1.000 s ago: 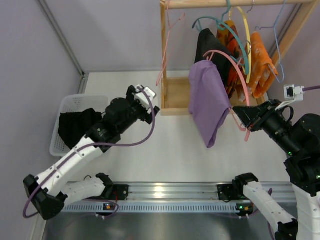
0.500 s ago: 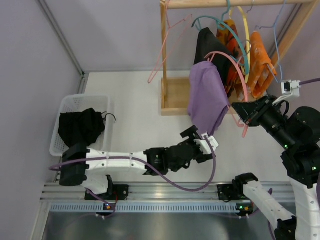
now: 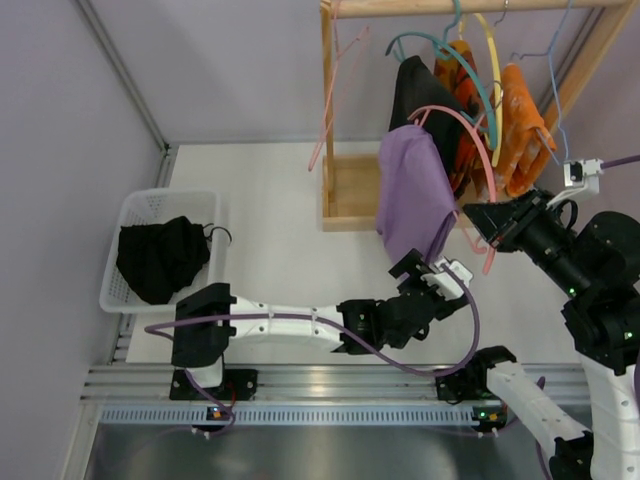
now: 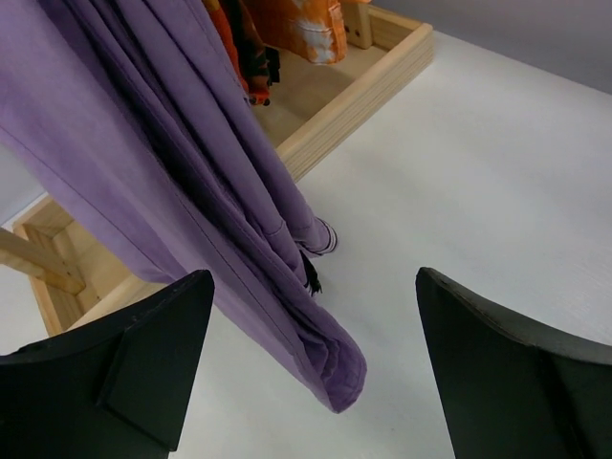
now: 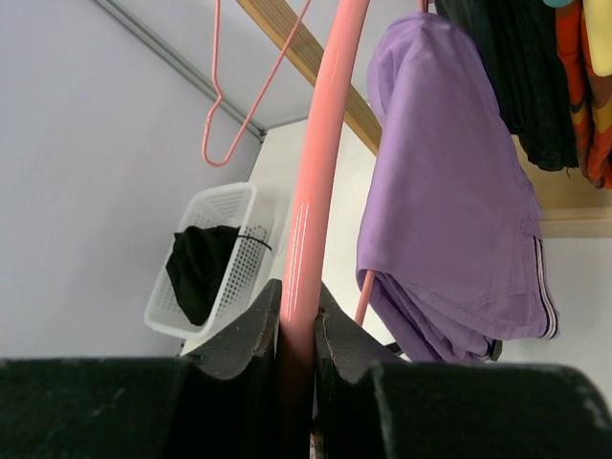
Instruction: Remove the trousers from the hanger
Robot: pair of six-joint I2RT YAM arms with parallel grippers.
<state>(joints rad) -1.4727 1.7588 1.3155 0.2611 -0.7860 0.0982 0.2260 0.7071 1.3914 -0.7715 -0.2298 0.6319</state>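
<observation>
Purple trousers (image 3: 412, 195) hang folded over a pink hanger (image 3: 468, 135) in front of the wooden rack. My right gripper (image 3: 482, 222) is shut on the hanger's pink bar (image 5: 320, 143), with the trousers (image 5: 449, 172) draped just left of it; the gripper (image 5: 298, 296) pinches the bar tightly. My left gripper (image 3: 432, 272) reaches across the table to just below the trousers' lower end. Its wrist view shows it (image 4: 314, 287) wide open, the folded hem of the trousers (image 4: 172, 163) hanging between the fingers without touching either.
A white basket (image 3: 165, 196) at the left holds a black garment (image 3: 160, 255). The wooden rack (image 3: 328, 120) carries black and orange clothes (image 3: 520, 120) on coloured hangers and an empty pink hanger (image 3: 335, 90). Its wooden base tray (image 3: 350, 190) sits behind the trousers.
My left arm swung from beside the basket across to the right and now sits under the trousers, still open. The right gripper shifted slightly sideways with the hanger. The empty pink hanger swings.
</observation>
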